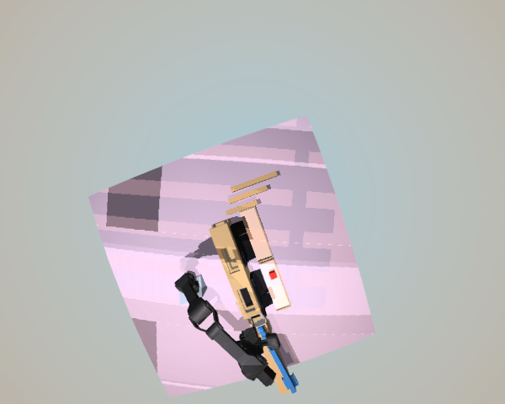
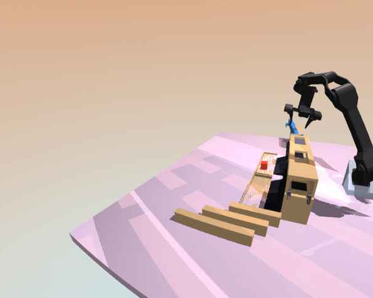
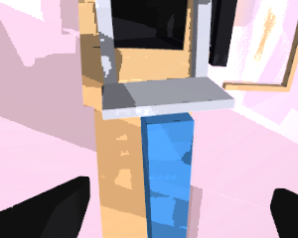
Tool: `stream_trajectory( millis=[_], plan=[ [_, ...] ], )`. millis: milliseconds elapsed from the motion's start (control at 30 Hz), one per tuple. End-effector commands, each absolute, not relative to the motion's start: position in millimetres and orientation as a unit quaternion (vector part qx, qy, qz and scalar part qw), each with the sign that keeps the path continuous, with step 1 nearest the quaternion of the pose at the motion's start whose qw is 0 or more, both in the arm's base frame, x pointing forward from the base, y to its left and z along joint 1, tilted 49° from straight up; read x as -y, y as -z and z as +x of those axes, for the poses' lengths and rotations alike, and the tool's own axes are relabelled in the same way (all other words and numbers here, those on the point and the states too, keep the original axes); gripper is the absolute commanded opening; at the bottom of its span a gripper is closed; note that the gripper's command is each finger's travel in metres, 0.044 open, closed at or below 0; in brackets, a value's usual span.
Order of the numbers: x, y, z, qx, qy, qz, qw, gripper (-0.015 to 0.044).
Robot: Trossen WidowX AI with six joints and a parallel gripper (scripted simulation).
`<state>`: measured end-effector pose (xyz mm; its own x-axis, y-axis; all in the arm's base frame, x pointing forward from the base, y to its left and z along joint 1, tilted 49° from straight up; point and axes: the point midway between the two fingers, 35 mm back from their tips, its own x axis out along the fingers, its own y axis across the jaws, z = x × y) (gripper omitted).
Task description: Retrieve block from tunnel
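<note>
The wooden covered tunnel (image 1: 223, 238) (image 2: 304, 172) has openings in its roof and a dark opening at its near end in the exterior view. A grey plate (image 3: 169, 94) (image 1: 257, 321) stands out from the other end. From there a long blue bar (image 3: 169, 169) (image 1: 281, 363), seemingly the handle, runs outward above a wooden ledge (image 3: 120, 198) (image 1: 282, 385). My gripper (image 3: 181, 193) (image 2: 298, 125) is open and empty, with its fingers either side of the bar in the wrist view; contact cannot be told. A small red block (image 1: 273, 274) (image 2: 264, 165) lies beside the tunnel, in a shallow tray. The tunnel's dark inside hides the cage.
The tray's rim (image 3: 258, 87) also shows in the wrist view. Dark panels (image 1: 261, 288) (image 2: 273, 192) stand between tunnel and tray. Three wooden rods lie past the tunnel's near end: long (image 1: 255, 181) (image 2: 214, 226), middle (image 1: 249, 194) (image 2: 235, 221) and short (image 1: 243, 207) (image 2: 254, 212).
</note>
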<state>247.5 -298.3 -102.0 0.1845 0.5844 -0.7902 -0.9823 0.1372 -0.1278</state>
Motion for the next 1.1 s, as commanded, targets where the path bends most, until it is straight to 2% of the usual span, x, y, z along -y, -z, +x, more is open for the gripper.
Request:
stream_trajectory(
  millis=[0, 467, 700, 1067],
  plan=[
    [308.4, 94.9, 245.6, -0.298, -0.566, -0.335, 0.692, 0.0440],
    [262.3, 46.6, 314.6, -0.518, -0.390, -0.092, 0.756, 0.0440],
    [230.1, 39.4, 341.2, -0.555, -0.346, 0.011, 0.757, 0.0440],
    [154.6, 37.5, 379.2, -0.609, -0.308, 0.188, 0.707, 0.0440]
  ],
)
